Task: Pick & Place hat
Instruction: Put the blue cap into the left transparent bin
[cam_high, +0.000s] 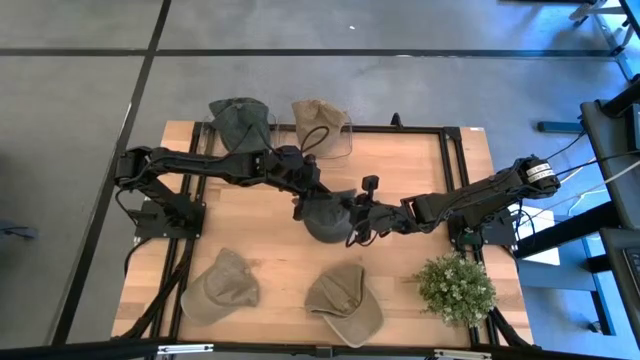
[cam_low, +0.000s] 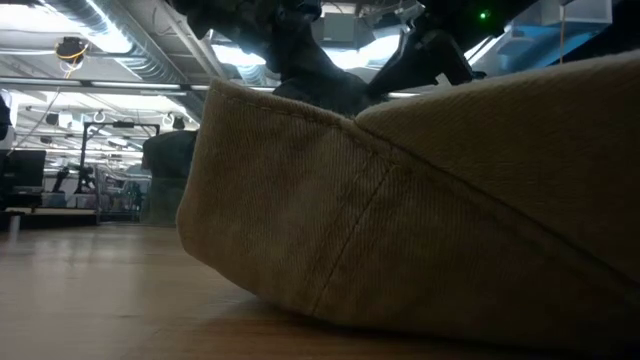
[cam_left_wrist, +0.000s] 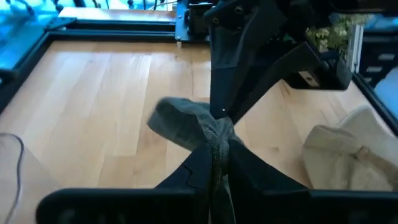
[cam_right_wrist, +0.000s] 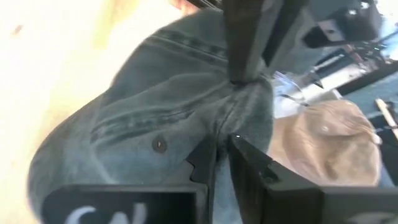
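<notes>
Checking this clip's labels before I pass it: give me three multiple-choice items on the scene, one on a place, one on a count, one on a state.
1. Where is the plant?
A. on the left arm's side
B. on the right arm's side
C. in the table's middle

2. How many hats are in the high view?
A. three
B. five
C. seven

3. The fingers of the left gripper are:
A. wide open
B. shut on the grey hat
C. out of view

Key:
1. B, it stands near the right arm's base.
2. B, there are a green hat, a beige hat, the grey hat and two khaki hats.
3. B, the left wrist view shows grey fabric pinched between them.
</notes>
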